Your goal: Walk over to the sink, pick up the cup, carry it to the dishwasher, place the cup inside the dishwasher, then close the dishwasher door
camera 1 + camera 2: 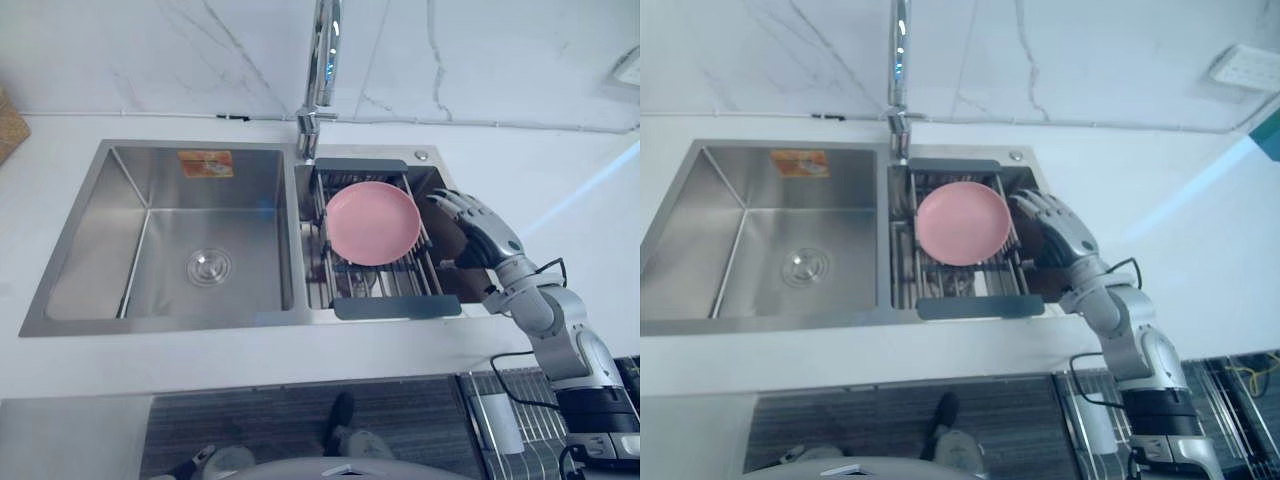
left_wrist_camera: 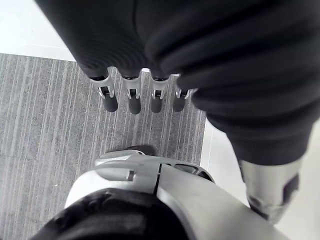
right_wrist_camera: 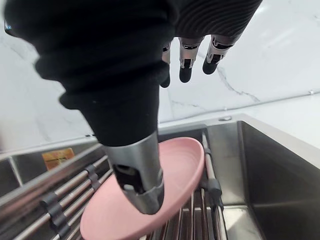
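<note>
Right hand (image 1: 487, 235), fingers open, hovers beside the plate (image 1: 373, 222) on the sink rack (image 1: 392, 283), likely light, stiff, slick, best gripped by its rim; left hand (image 2: 134, 100) hangs open.

Tabletop (image 1: 120, 360): white, with a veined white wall rising along its far edge.
Sink (image 1: 200, 320): steel, two bowls, sunk into the tabletop; its near rim runs close to the tabletop's near edge.
Left bowl (image 1: 170, 240): the larger one; round drain (image 1: 208, 266) in its floor, orange sticker (image 1: 205, 163) on its far wall.
Right bowl (image 3: 270, 165): narrower; a drain rack (image 1: 397, 306) spans it from near rim to far rim.
Plate (image 1: 373, 222): pink, resting tilted on the rack's rails.
Faucet (image 1: 322, 70): chrome, standing at the sink's far rim between the two bowls.
Left edge: corner of a woven thing (image 1: 8, 125); rest cut off.
Far edge: small dark item (image 1: 235, 117) at the wall joint; cannot identify.
</note>
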Controlling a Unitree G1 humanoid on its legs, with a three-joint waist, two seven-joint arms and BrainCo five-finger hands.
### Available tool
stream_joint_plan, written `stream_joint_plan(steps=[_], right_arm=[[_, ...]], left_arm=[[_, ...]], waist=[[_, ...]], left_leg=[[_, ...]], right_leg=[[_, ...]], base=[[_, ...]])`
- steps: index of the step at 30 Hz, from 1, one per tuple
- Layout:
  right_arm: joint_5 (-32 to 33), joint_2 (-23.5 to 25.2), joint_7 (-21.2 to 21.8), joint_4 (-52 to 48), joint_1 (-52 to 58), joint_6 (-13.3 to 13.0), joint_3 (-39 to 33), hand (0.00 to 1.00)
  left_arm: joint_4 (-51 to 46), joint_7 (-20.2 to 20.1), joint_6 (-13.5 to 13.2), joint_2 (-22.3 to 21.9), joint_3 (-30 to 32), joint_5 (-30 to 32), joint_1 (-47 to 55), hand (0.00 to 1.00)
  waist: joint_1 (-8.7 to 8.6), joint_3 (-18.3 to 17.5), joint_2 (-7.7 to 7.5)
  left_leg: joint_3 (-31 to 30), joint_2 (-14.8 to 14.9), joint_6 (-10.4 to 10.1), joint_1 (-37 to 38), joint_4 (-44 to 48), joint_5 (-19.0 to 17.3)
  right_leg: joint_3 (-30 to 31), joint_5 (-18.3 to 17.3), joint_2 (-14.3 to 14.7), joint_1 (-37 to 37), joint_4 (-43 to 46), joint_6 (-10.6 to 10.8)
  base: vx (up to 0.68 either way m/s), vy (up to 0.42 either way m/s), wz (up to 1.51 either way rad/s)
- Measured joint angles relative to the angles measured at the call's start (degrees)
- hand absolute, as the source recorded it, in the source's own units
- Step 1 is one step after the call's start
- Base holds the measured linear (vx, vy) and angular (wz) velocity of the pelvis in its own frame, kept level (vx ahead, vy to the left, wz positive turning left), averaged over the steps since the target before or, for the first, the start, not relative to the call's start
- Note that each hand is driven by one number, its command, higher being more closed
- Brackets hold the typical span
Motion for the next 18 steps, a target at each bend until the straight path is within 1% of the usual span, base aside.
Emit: stream_joint_plan(steps=[1,2,5,9,11,14,16,18], right_arm=[[-0.76,0.01,-0.32,0.53,-0.1,-0.2,0.36,0.0],[-2.95,0.03,-1.33,2.04,-0.55,-0.61,0.57,0.0],[-7.42,0.0,-4.38,6.53,-2.5,-0.44,1.09,0.0],[-11.71,0.0,-9.07,9.55,-3.26,-0.66,5.26,0.0],[-13.3,0.03,-10.3,10.96,-3.94,-0.55,6.91,0.0],[-16.58,0.05,-12.67,12.41,-4.62,-0.62,7.14,0.0],[-18.53,0.05,-13.72,13.96,-4.93,-0.53,7.25,0.0],[-19.18,0.02,-14.07,15.87,-5.21,-0.44,8.72,0.0]], left_arm=[[-0.04,-0.02,0.03,0.0,0.0,0.0,0.0,0.0],[-0.22,-0.12,0.09,0.0,-0.01,-0.01,-0.01,0.0],[-0.72,-0.75,0.24,0.01,-0.01,-0.03,0.2,0.0],[-0.77,-1.18,0.35,0.0,-0.06,-0.07,0.22,0.0],[-0.78,-1.26,0.39,0.02,-0.57,-0.06,0.21,0.0],[-0.86,-1.78,0.39,0.12,-1.09,-0.05,0.21,0.0],[-0.85,-1.94,0.39,0.16,-1.09,-0.05,0.21,0.0],[-0.86,-2.02,0.4,0.21,-1.08,-0.05,0.22,0.0]], waist=[[0.07,-0.01,0.01],[0.3,-0.01,0.03],[0.52,-0.03,0.09],[0.7,-0.14,0.32],[0.8,-0.26,0.53],[1.06,-0.36,0.68],[1.17,-0.35,0.68],[1.21,-0.36,0.67]], left_leg=[[-0.13,-0.02,0.01,-0.05,0.0,0.05],[-0.24,-0.06,0.04,-0.1,0.0,0.09],[-0.99,-0.28,0.17,-0.27,0.0,0.24],[-1.96,-0.69,0.27,-0.46,-0.27,0.91],[-2.57,-0.83,0.36,-0.47,-0.27,0.98],[-3.11,-1.26,0.61,-0.56,-0.82,1.59],[-3.8,-1.36,0.61,-0.55,-1.11,1.91],[-4.36,-1.25,0.55,-0.37,-1.18,1.96]], right_leg=[[-0.09,0.0,-0.02,0.01,0.0,0.0],[-0.16,0.0,-0.05,0.02,0.0,0.0],[-0.61,0.0,-0.27,0.11,-0.03,0.0],[-1.54,0.0,-0.7,0.24,-0.03,0.0],[-1.72,0.0,-0.82,0.42,-0.13,0.0],[-2.11,0.02,-1.24,0.44,-0.24,0.02],[-2.72,0.02,-1.41,0.75,-0.25,0.04],[-3.03,-0.08,-1.41,1.3,-0.27,0.16]], base=[[-0.01,0.003,0.07],[-0.01,0.004,0.06],[-0.01,0.011,0.08],[-0.01,0.01,0.11],[-0.02,0.007,0.07],[-0.04,0.011,0.11],[-0.04,0.003,0.17],[-0.02,-0.005,0.14]])
